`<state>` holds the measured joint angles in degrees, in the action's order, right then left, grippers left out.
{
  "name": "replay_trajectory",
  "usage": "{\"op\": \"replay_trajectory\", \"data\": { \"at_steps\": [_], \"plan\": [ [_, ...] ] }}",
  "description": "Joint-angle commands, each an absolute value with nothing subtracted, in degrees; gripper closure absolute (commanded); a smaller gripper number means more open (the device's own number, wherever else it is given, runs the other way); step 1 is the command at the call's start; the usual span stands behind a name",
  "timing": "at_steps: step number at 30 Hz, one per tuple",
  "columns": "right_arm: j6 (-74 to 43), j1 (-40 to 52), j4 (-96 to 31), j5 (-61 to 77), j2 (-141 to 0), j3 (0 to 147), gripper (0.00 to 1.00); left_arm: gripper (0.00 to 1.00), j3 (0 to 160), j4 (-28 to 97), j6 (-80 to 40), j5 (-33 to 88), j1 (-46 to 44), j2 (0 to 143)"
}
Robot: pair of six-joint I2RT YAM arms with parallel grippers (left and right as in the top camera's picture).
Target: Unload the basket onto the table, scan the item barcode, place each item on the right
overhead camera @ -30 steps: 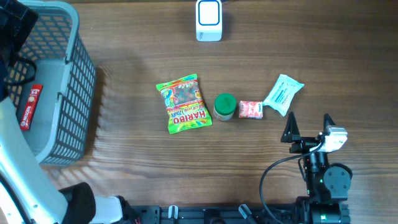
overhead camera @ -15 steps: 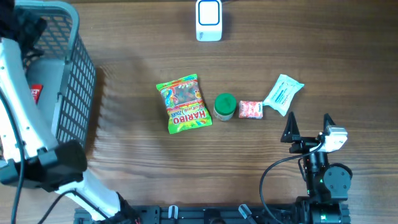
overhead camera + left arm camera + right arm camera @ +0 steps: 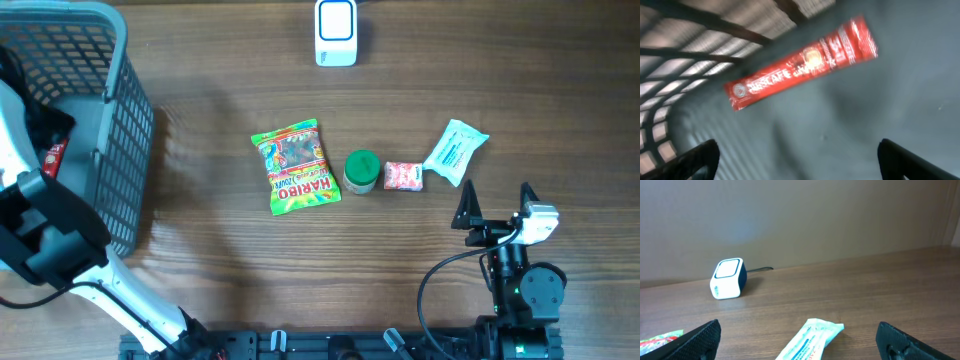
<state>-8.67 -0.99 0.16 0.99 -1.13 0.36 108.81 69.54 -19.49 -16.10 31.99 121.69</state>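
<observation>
Wooden surface (image 3: 220,250) overhead: the basket (image 3: 125,140) shows only a sliver of red sachet (image 3: 800,62); the left wrist view bares it whole beneath the wide left claw (image 3: 802,165). Right claw (image 3: 800,345) wide, empty.

Table (image 3: 200,270): dark brown wood, grain running along its long side, matte finish; light soft & even across table; wall (image 3: 830,215) just behind table's far edge, plain beige, smooth; darker vertical strip (image 3: 952,205) at wall's rt end, above table.
</observation>
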Motion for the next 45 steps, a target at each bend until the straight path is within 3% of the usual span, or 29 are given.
{"op": "replay_trajectory", "data": {
  "at_steps": [1, 14, 20, 25, 26, 30, 32, 40, 45],
  "plan": [
    [-7.68, -0.78, 0.34, 0.27, -1.02, 0.30, 0.00, 0.00, 100.44, 61.80, -1.50, -15.20, 32.56, 121.54],
    [-7.66, -0.78, 0.34, 0.27, -1.02, 0.30, 0.00, 0.00, 94.76, 47.27, 7.31, -10.00, 34.26, 121.56],
    [-7.64, -0.78, 0.34, 0.27, -1.02, 0.30, 0.01, 0.00, 92.07, 41.71, 3.11, 1.13, 36.53, 121.67],
    [-7.66, -0.78, 0.34, 0.27, -1.02, 0.30, 0.00, 0.00, 84.12, 37.54, 2.57, 1.39, 39.66, 121.67],
    [-7.66, -0.78, 0.34, 0.27, -1.02, 0.30, 0.00, 0.08, 82.78, 37.43, 2.50, 2.59, 39.66, 121.67],
    [-7.66, -0.78, 0.34, 0.27, -1.02, 0.30, 0.00, 0.72, 81.60, 38.09, 1.85, 10.50, 38.33, 121.67],
    [-7.66, -0.78, 0.34, 0.27, -1.02, 0.30, 0.01, 0.96, 81.58, 38.11, -2.15, 10.92, 37.12, 121.67],
    [-7.66, -0.78, 0.34, 0.27, -1.02, 0.30, 0.00, 0.96, 84.03, 38.35, -8.05, 13.67, 29.56, 120.07],
    [-7.66, -0.78, 0.34, 0.25, -1.02, 0.30, 0.00, 0.96, 91.83, 40.99, -8.49, 13.67, 26.06, 110.06]
  ]
}}
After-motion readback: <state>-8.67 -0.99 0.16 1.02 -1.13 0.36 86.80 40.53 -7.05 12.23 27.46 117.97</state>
